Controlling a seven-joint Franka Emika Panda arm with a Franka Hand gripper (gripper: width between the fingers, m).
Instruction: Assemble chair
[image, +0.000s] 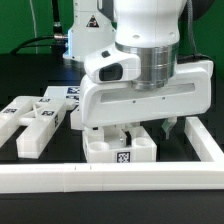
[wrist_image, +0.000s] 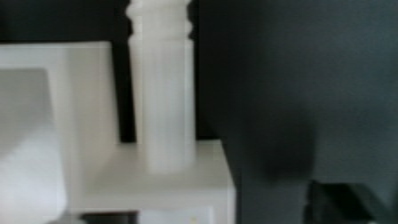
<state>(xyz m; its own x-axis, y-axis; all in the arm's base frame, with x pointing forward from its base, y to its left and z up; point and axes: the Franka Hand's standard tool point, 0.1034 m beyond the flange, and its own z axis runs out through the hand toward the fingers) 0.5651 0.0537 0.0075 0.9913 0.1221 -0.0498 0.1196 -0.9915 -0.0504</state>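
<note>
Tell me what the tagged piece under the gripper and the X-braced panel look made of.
Tagged piece: probably hard plastic, glossy white, with sheen on crisp moulded edges. X-braced panel: seemingly the same smooth white plastic, uniform in colour.

A glossy white blocky chair piece (image: 121, 150), with a black-and-white tag on its front face, stands upright, and the flat-lying X-braced panel (image: 38, 122) is near, at its nine o'clock in the exterior view.
</note>
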